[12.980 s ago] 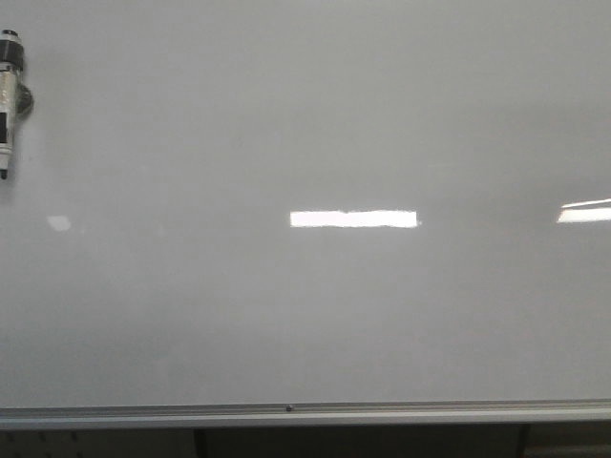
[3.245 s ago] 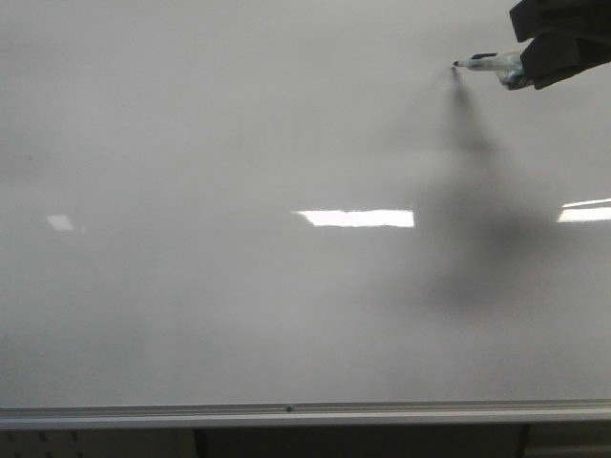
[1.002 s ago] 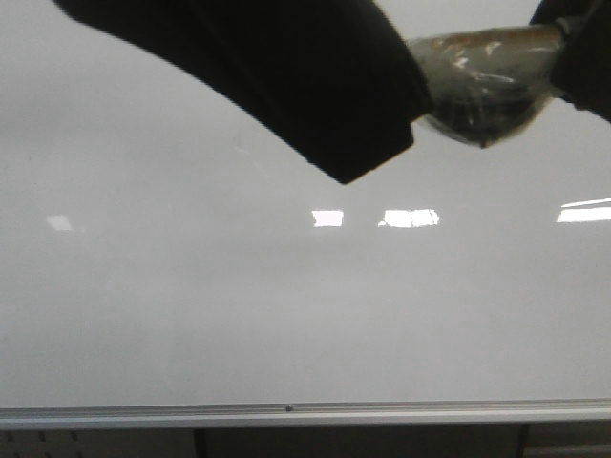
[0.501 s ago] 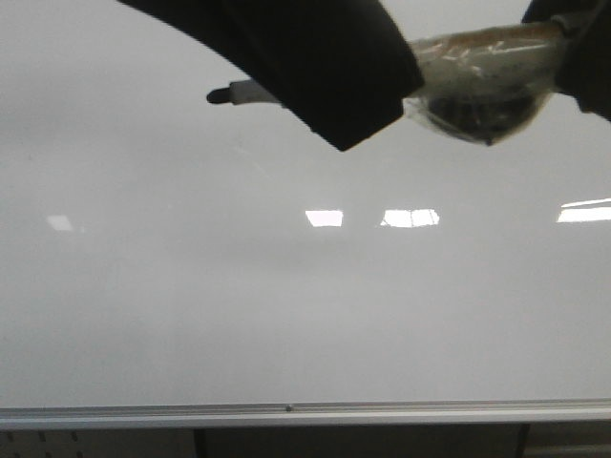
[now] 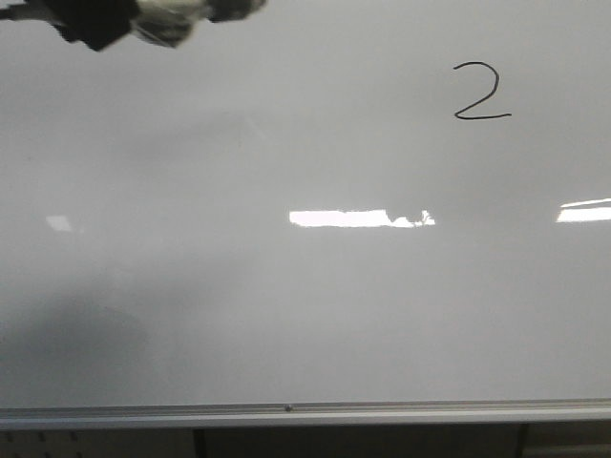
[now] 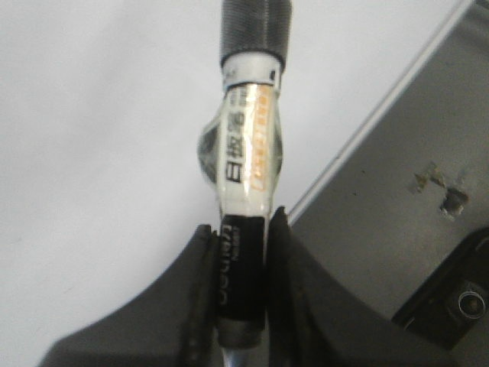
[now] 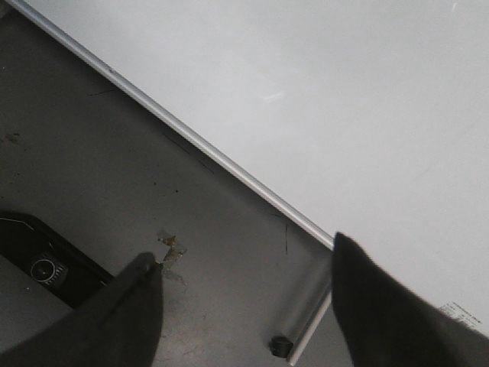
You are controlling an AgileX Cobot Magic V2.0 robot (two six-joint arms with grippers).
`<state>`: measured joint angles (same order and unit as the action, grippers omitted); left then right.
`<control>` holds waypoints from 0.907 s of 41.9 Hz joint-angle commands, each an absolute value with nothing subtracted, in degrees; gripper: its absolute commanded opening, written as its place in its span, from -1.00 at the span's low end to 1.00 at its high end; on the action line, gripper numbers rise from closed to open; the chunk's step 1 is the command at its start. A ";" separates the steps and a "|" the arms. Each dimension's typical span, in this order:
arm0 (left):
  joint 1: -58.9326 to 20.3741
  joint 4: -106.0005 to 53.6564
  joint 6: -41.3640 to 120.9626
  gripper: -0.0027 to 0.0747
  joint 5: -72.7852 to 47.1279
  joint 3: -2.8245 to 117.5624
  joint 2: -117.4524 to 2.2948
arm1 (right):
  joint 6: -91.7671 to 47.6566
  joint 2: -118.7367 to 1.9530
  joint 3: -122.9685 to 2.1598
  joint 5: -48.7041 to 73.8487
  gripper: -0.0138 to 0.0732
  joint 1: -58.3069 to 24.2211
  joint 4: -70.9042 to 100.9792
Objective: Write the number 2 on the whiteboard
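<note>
The whiteboard (image 5: 286, 305) fills the front view, with its silver rail (image 5: 286, 412) along the lower edge. The number 2 (image 5: 483, 117) is drawn in thin black line at the upper right. My left gripper (image 5: 95, 21) is at the top left corner, away from the digit. In the left wrist view it (image 6: 243, 225) is shut on a black-and-white marker (image 6: 248, 153) that points out over the board (image 6: 92, 153). My right gripper (image 7: 243, 252) is open and empty, low by the board's rail (image 7: 191, 141); it is out of the front view.
Bright rectangular light reflections lie on the board at the middle (image 5: 353, 218) and right edge (image 5: 584, 210). Grey floor (image 7: 114, 153) lies below the board, with a black device (image 7: 42, 267) and a grey tubular leg (image 7: 306, 306).
My left arm with the marker has swung from the upper middle of the front view to the top left corner. The drawn 2 is now uncovered at the upper right.
</note>
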<state>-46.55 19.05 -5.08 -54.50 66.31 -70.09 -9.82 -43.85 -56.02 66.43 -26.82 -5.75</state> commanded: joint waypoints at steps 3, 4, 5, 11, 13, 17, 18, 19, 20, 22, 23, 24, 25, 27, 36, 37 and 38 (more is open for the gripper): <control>-32.60 20.86 -12.33 -0.91 -44.18 62.08 -61.14 | -9.66 -43.56 -54.26 60.95 0.46 -26.33 -6.92; -29.54 20.86 -13.94 -0.91 -41.38 60.00 -59.77 | -9.66 -43.56 -53.31 60.25 0.46 -26.33 -6.92; -25.93 20.86 -15.47 -0.91 -37.62 57.66 -58.10 | -9.66 -43.56 -52.46 59.62 0.46 -26.33 -6.87; -10.27 16.17 -20.30 -0.91 -14.76 44.40 -54.58 | -9.61 -43.56 -50.68 57.72 0.46 -26.33 -6.59; -6.70 13.56 -20.30 -0.91 -7.82 41.31 -55.63 | -9.61 -43.56 -50.68 57.44 0.46 -26.33 -6.59; -2.85 11.87 -20.30 -0.91 -0.54 38.96 -59.55 | -9.61 -43.56 -50.68 57.22 0.46 -26.33 -6.59; -2.53 11.87 -20.30 -0.91 0.39 38.96 -60.87 | -9.61 -43.56 -50.68 57.22 0.46 -26.33 -6.59; -2.53 11.87 -20.30 -0.91 1.49 38.96 -62.19 | -9.61 -43.56 -50.68 57.22 0.46 -26.33 -6.59; -2.53 11.87 -20.30 -0.91 2.77 38.96 -63.59 | -9.61 -43.56 -50.68 57.22 0.46 -26.33 -6.59; -2.53 11.87 -20.30 -0.91 5.94 38.96 -66.68 | -9.61 -43.56 -50.68 57.17 0.46 -26.33 -6.59; -2.53 11.87 -20.19 -0.91 7.83 38.96 -68.14 | -9.61 -43.56 -50.68 57.17 0.46 -26.33 -6.59; -2.53 12.00 -20.07 -0.91 9.88 38.96 -69.56 | -9.61 -43.56 -50.68 57.17 0.46 -26.33 -6.59; -2.53 12.00 -20.07 -0.91 12.02 38.96 -70.95 | -9.61 -43.56 -50.68 57.17 0.46 -26.33 -6.59; -2.53 12.00 -20.07 -0.91 16.36 38.96 -73.68 | -9.61 -43.56 -50.68 57.17 0.46 -26.33 -6.59; -2.53 12.00 -17.12 -0.88 27.34 40.49 -84.01 | -9.61 -43.56 -50.68 57.17 0.46 -26.33 -6.59; -2.53 12.00 -16.53 -0.85 27.23 41.07 -84.87 | -9.61 -43.56 -50.68 57.17 0.46 -26.33 -6.59; -2.53 12.00 -16.48 -0.81 26.96 41.82 -85.81 | -9.61 -43.56 -50.68 57.17 0.46 -26.33 -6.59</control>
<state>-2.60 12.45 -17.21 21.81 38.86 -85.90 -9.71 -43.85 -49.28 60.30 -26.82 -5.75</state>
